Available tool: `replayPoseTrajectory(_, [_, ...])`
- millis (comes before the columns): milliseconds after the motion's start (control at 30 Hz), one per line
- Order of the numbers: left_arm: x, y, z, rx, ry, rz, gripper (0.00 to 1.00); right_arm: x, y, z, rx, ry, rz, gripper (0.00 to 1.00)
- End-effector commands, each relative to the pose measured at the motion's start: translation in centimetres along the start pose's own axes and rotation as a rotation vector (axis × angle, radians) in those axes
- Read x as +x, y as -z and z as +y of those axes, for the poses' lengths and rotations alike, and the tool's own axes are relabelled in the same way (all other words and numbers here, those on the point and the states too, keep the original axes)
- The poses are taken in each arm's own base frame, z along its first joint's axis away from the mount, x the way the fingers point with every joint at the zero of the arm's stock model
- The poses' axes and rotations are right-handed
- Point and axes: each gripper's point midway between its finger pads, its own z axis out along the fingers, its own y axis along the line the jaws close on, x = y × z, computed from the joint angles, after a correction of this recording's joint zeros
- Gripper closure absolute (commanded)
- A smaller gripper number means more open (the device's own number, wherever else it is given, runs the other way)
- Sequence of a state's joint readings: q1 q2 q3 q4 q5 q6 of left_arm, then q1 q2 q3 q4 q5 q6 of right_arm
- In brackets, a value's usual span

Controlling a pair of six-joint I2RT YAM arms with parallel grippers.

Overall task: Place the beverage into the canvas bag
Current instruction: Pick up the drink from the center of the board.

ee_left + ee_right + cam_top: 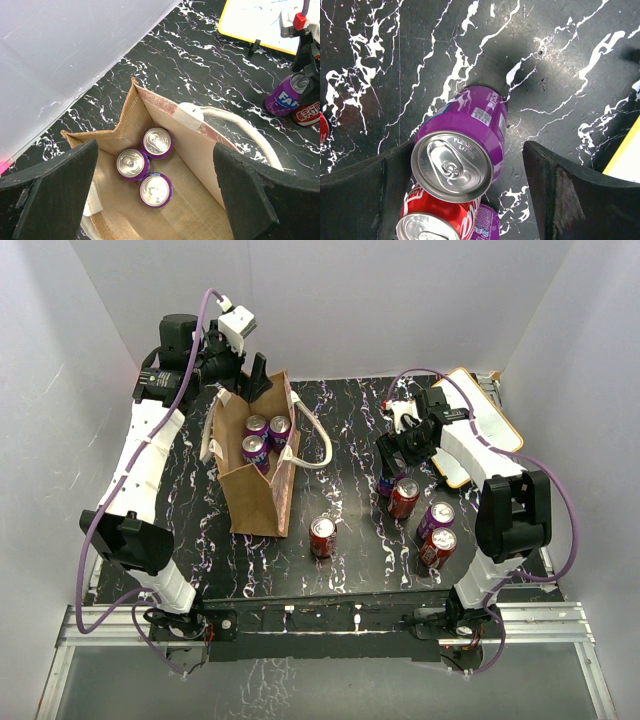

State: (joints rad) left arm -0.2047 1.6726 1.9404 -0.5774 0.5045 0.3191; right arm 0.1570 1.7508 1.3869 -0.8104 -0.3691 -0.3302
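The brown canvas bag (258,490) stands open at the left centre, with three purple cans (265,433) upright inside; they also show in the left wrist view (155,189). My left gripper (252,380) hovers open and empty above the bag's mouth (150,200). My right gripper (395,455) is open and straddles an upright purple can (460,150) on the table. Its left finger (365,195) is at the can's side and its right finger (580,195) stands apart from it. A red can (437,220) stands right next to this purple can.
Loose on the black marbled table (350,440) are a red can (322,536) in front of the bag, a red can (404,497), a purple can (435,520) and another red can (437,547) at the right. A white board with a yellow rim (485,425) lies at the back right.
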Motion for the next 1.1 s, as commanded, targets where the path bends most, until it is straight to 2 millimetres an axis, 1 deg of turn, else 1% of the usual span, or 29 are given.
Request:
replayPoseTrajectory(0, [-1.8,0.5,0.5,-0.008,-0.029,-0.041,0.03,-2.7,0.3,-0.2,-0.004,0.021,-0.065,0.11])
replayPoseTrajectory(100, [-2.0,0.1,0.7,-0.006,-0.027,-0.045,0.03,-2.5,0.1,0.0,-0.014,0.016,-0.059,0.16])
replayPoseTrajectory(333, [-2.4,-0.2,1.3,-0.025,-0.032,-0.05,0.03,-1.5,0.3,0.3,-0.016,0.012,-0.045,0.17])
replayPoseTrajectory(433, [-2.2,-0.3,1.4,-0.03,-0.027,-0.045,0.03,-1.2,0.1,0.3,-0.016,0.002,-0.037,0.23])
replayPoseTrajectory(500, [-2.1,-0.2,1.4,-0.035,-0.022,-0.044,0.03,-1.7,1.1,0.6,-0.007,0.011,-0.064,0.27])
replayPoseTrajectory(567, [-2.0,-0.1,1.4,-0.04,-0.019,-0.041,0.03,-1.7,1.3,0.7,-0.004,0.011,-0.068,0.32])
replayPoseTrajectory(700, [-1.7,0.2,1.9,-0.075,-0.027,-0.029,0.03,-2.3,1.9,0.8,0.0,0.016,-0.089,0.46])
replayPoseTrajectory(767, [-1.7,0.6,2.4,-0.112,-0.037,-0.021,0.03,-2.9,2.4,0.9,-0.001,0.023,-0.107,0.55])
replayPoseTrajectory(833, [-1.7,1.0,3.5,-0.173,-0.041,-0.012,0.03,-3.6,2.8,0.9,-0.004,0.032,-0.127,0.66])
replayPoseTrajectory(900, [-1.8,1.6,4.4,-0.239,-0.046,-0.005,0.03,-4.6,3.3,1.0,-0.007,0.038,-0.15,0.76])
replayPoseTrajectory(1000, [-1.5,2.5,5.7,-0.32,-0.041,0.013,0.03,-6.7,4.4,1.0,-0.004,0.05,-0.204,0.89])
replayPoseTrajectory(1033, [-1.2,2.8,5.9,-0.336,-0.033,0.021,0.03,-7.6,4.9,1.1,-0.003,0.055,-0.226,0.92])
replayPoseTrajectory(1067, [-0.9,3.1,6.1,-0.348,-0.023,0.026,0.03,-8.4,5.5,1.2,-0.002,0.059,-0.249,0.92])
